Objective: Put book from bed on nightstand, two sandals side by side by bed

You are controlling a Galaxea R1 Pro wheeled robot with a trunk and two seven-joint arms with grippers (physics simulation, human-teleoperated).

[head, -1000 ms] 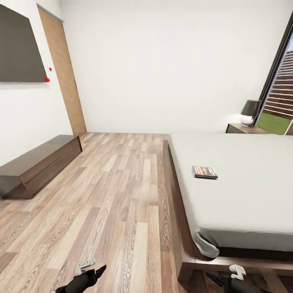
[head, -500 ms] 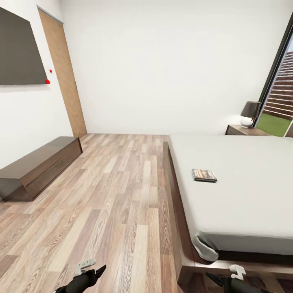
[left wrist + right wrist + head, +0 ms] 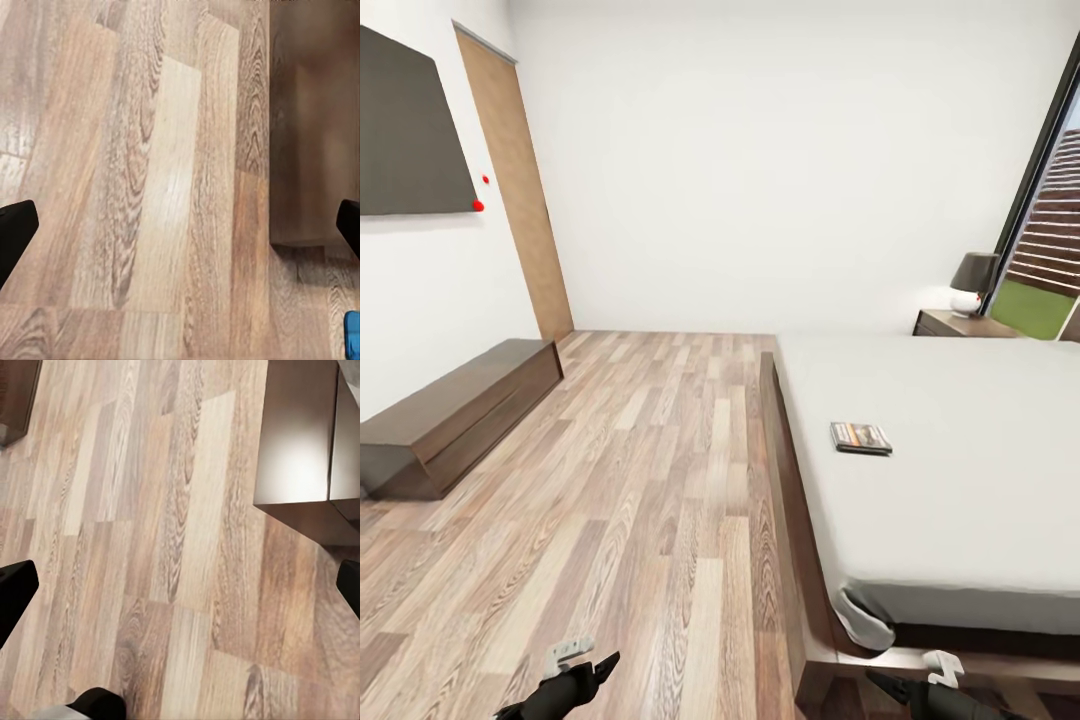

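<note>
The book lay flat on the grey mattress of the bed, near the mattress's left long edge and well clear of both its foot corner and its far end. It appeared thin and light, a paperback by its look, so it would likely flex if lifted by one corner, and its cover could slide on the smooth mattress under a sideways push. The soft mattress would probably yield beneath it, which should let one jaw work under an edge; the advisable hold was across the thickness at the middle of a long edge, or at the spine if that could be made out. The nightstand stood at the far end of the bed, beside the window, bearing a lamp. A sliver of bright blue, possibly a sandal, showed on the floor in the left wrist view. The left gripper and the right gripper each hung over the floor planks with jaws spread wide, grasping nothing.
</note>
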